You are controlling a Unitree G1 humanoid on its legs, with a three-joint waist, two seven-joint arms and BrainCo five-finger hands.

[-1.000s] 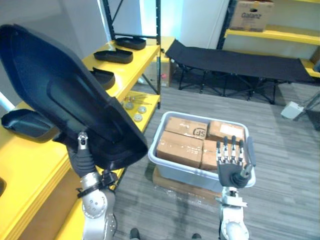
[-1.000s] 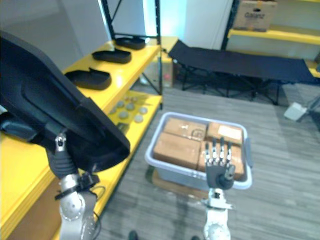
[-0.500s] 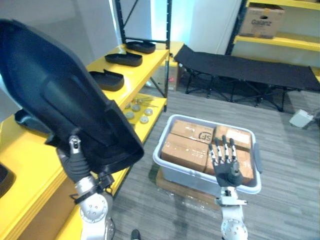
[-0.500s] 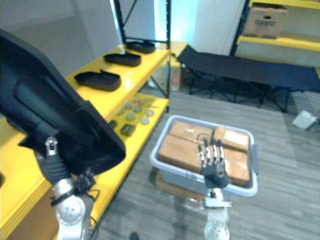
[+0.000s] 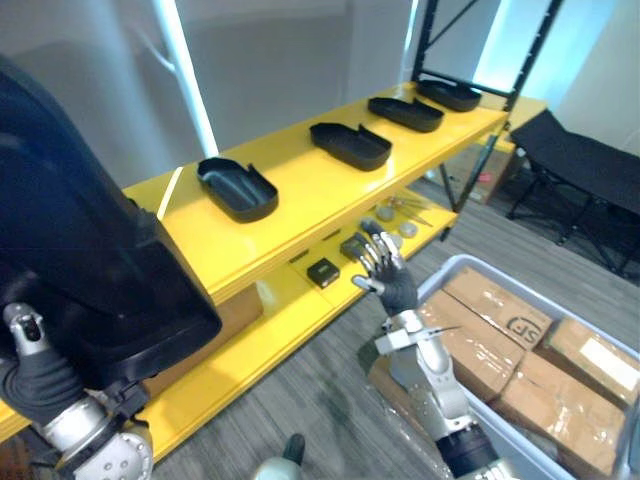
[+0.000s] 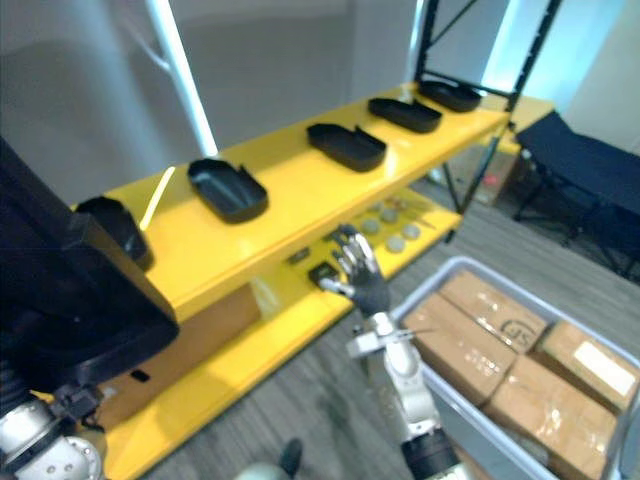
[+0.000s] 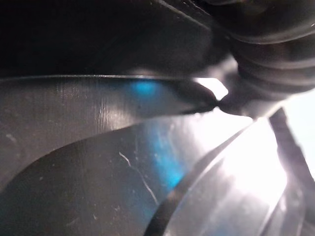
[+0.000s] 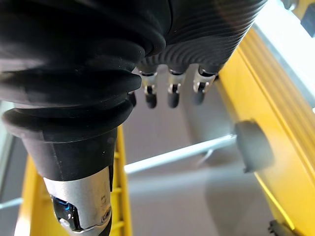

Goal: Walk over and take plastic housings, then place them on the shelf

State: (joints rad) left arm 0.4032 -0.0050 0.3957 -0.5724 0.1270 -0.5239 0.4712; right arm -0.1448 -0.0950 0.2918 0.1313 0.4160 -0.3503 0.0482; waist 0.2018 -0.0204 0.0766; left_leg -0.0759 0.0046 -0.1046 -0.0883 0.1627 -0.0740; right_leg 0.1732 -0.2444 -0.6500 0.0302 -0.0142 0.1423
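Swung round to the shelf [image 5: 300, 188], L hand [image 5: 35, 385] clamped on housing [image 5: 80, 260], R hand [image 5: 388, 282] fingers apart; nxt we need a free spot imo.

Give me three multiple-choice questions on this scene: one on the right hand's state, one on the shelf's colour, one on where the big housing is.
1. How is the right hand?
A shut on a small housing; B open, empty; C curled, empty.
2. What colour is the shelf?
A yellow; B blue; C white.
3. Where is the big housing?
A on the shelf; B in the right hand; C in the left hand.

Answers:
1 B: its fingers are straight and spread in front of the shelf, holding nothing.
2 A: the boards are yellow.
3 C: the left hand holds it up by its lower edge.
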